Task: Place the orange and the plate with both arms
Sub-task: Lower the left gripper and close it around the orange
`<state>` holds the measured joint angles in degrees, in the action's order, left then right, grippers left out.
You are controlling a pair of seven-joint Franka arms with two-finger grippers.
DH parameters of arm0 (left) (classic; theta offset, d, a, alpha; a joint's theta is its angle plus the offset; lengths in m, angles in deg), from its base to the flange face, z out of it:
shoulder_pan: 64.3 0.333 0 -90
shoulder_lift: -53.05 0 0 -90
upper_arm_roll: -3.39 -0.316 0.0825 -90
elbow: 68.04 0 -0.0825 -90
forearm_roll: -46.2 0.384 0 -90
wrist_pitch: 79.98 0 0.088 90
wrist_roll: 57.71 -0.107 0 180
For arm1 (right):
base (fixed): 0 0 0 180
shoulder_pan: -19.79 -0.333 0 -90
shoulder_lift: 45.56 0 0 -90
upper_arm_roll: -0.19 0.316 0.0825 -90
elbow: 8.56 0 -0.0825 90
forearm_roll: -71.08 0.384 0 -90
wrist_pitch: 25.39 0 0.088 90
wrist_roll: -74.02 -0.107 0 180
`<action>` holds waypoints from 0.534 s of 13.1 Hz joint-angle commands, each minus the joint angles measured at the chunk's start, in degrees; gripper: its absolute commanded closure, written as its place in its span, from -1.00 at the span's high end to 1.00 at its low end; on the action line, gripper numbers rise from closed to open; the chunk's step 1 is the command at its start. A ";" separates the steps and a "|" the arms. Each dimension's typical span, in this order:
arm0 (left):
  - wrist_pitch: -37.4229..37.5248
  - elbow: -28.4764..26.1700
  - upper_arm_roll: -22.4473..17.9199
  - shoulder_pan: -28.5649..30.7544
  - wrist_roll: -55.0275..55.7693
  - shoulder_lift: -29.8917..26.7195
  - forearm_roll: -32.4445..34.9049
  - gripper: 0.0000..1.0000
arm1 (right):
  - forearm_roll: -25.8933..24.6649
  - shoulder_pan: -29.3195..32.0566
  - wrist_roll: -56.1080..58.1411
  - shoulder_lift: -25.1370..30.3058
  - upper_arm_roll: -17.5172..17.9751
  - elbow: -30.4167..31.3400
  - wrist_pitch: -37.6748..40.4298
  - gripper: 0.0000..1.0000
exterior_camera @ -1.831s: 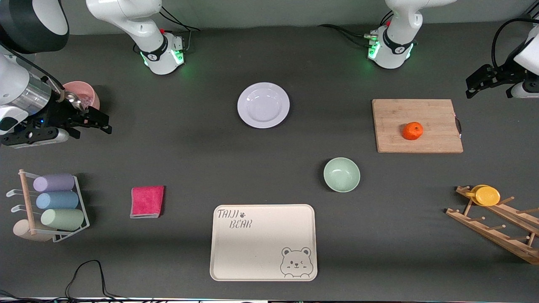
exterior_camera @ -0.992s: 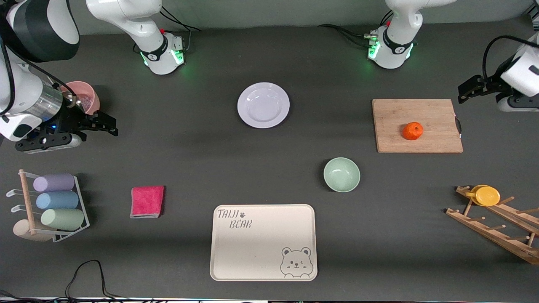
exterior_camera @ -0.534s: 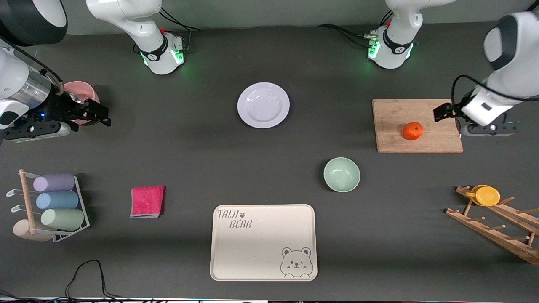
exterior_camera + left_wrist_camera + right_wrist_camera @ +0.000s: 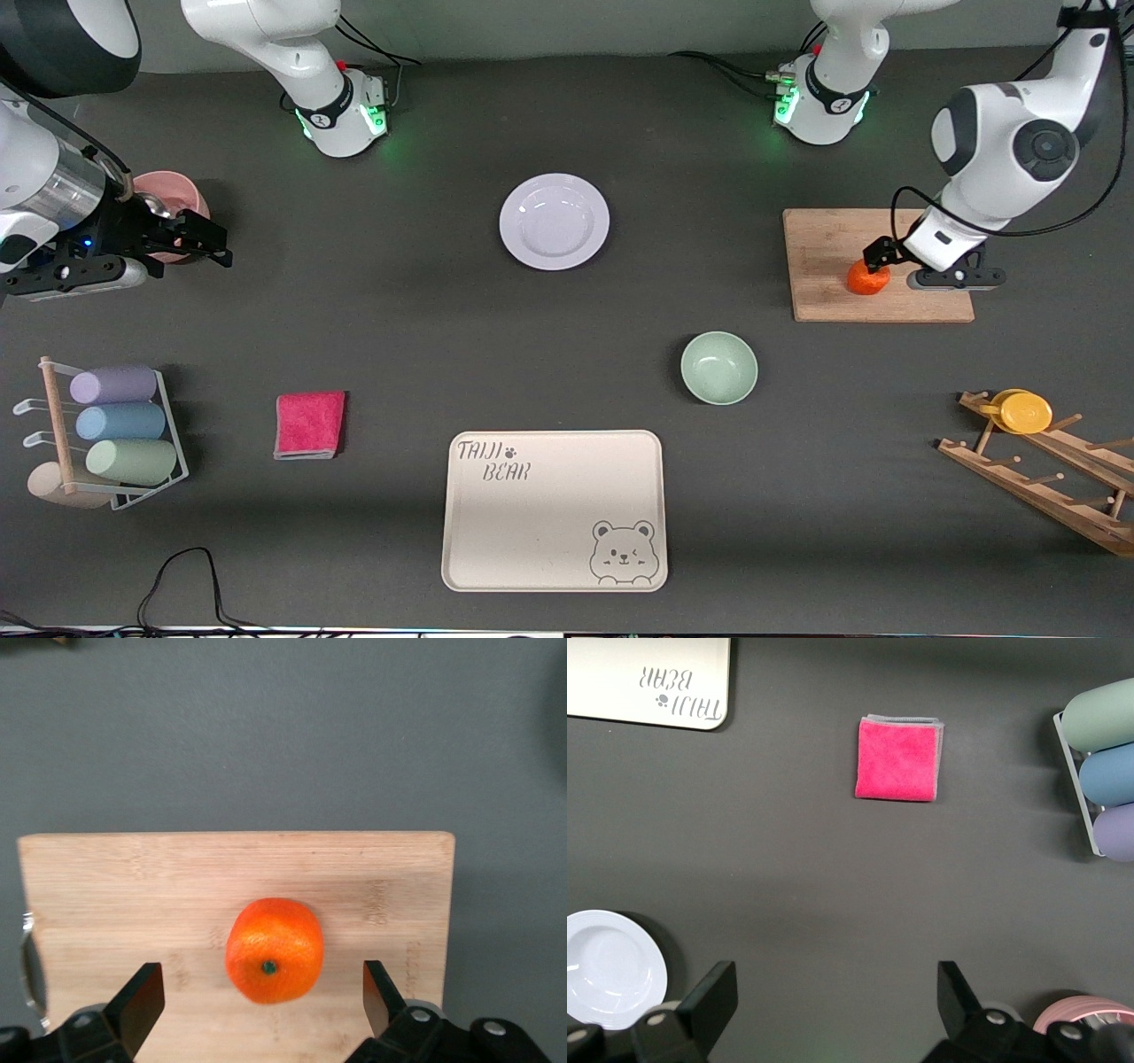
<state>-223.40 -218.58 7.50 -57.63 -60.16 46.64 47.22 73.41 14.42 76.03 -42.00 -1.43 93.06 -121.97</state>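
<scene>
The orange (image 4: 866,280) sits on a wooden cutting board (image 4: 824,266) toward the left arm's end of the table. My left gripper (image 4: 880,253) hangs open just over it. In the left wrist view the orange (image 4: 274,950) lies between the two spread fingertips (image 4: 143,992), with a gap on each side, and the gripper (image 4: 263,988) touches nothing. The lavender-white plate (image 4: 555,221) lies empty mid-table, near the arm bases. My right gripper (image 4: 208,244) is open and empty over bare table beside a pink bowl (image 4: 168,190). The plate shows at the edge of the right wrist view (image 4: 611,967).
A mint-green bowl (image 4: 718,368) and a cream bear tray (image 4: 554,509) lie nearer the front camera. A pink cloth (image 4: 309,424) and a rack of cups (image 4: 115,425) sit toward the right arm's end. A wooden rack with a yellow mug (image 4: 1026,412) stands near the board.
My left arm has swung in from the table's end and come down over the orange on the board. My right gripper shifted slightly near the pink bowl and now holds still.
</scene>
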 commanded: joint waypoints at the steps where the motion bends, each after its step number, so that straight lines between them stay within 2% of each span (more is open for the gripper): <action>1: -5.63 -2.39 0.20 0.45 -0.10 2.45 -0.58 1.00 | -1.45 -0.34 -1.05 -1.45 0.12 -2.04 -0.45 1.00; 7: -16.97 -6.60 0.11 0.53 -0.01 7.73 -0.58 1.00 | -0.92 0.54 -1.14 -5.40 0.03 -4.77 -1.60 1.00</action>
<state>-236.85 -223.49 7.45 -57.58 -60.13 53.04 47.19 73.33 14.86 76.03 -45.30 -1.48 90.80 -123.88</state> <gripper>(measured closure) 0.000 0.000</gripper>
